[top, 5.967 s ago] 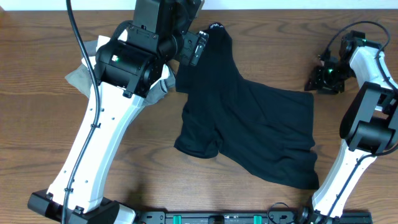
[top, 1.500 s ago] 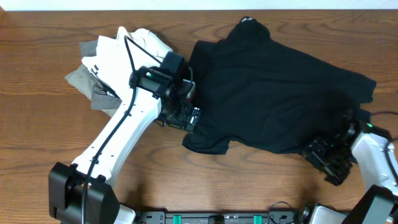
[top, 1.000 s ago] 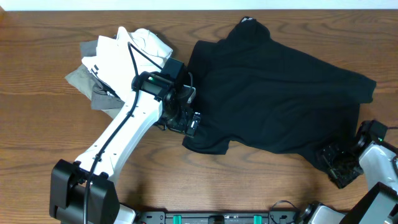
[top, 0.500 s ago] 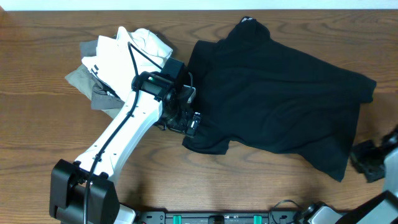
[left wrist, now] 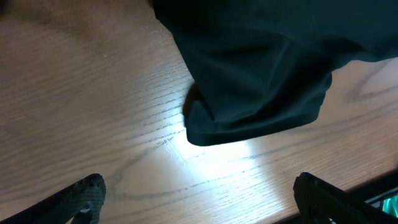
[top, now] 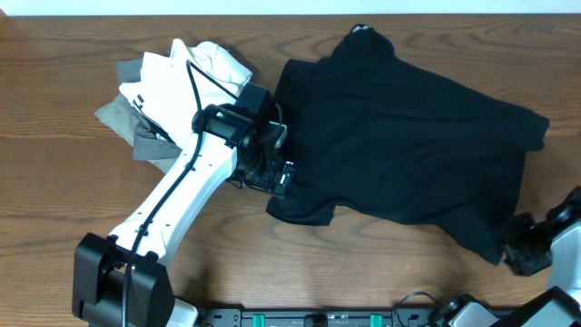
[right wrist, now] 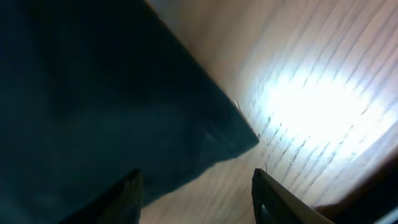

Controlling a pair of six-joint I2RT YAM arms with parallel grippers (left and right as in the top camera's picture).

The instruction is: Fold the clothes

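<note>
The black T-shirt [top: 399, 145] lies spread, rumpled, across the middle and right of the table. Its left sleeve [left wrist: 255, 106] shows in the left wrist view and its lower right corner [right wrist: 124, 106] in the right wrist view. Folded white and grey garments [top: 154, 82] lie in a pile at the far left. My left gripper [top: 272, 173] is open and empty at the shirt's left edge, above bare wood beside the sleeve [left wrist: 199, 199]. My right gripper [top: 525, 254] is open and empty at the shirt's lower right corner [right wrist: 199, 193].
The wooden table [top: 363, 272] runs past the frame on both sides. A black rail [top: 318, 318] lies along the front edge. My left arm [top: 172, 218] slants across the left front of the table.
My right gripper moved to the shirt's lower right corner, swung out right, and has come back close to that corner. The left arm has come down.
</note>
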